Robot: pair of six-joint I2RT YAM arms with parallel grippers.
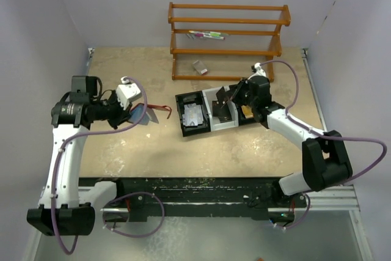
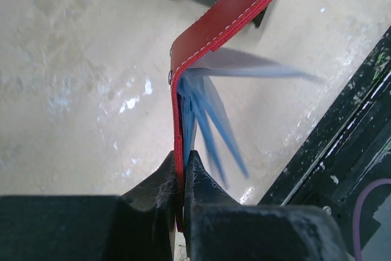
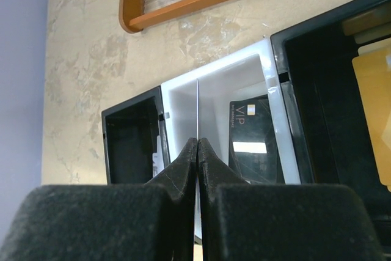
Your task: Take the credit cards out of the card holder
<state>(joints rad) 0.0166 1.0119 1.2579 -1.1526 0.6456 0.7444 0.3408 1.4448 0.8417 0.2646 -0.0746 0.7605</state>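
Red with pale stitching on the card holder (image 2: 226, 25), silver at its snap stud, bluish-clear across its sleeves (image 2: 211, 120). Black outer compartments and a white middle one in the tray (image 3: 214, 84). Black with gold lettering on one slab (image 3: 253, 136), gold-yellow on another slab (image 3: 372, 108). Pale grey along the edge-on credit card (image 3: 197, 102). Mottled beige on the table (image 1: 122, 151), orange-brown on the wooden rack (image 1: 226, 8).

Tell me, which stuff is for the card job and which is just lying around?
For the job:
wallet, pinched in the left gripper
card, pinched in the right gripper over the tray
cards lying in the tray

Just lying about:
rack
pens on its shelf
small thing low in the rack
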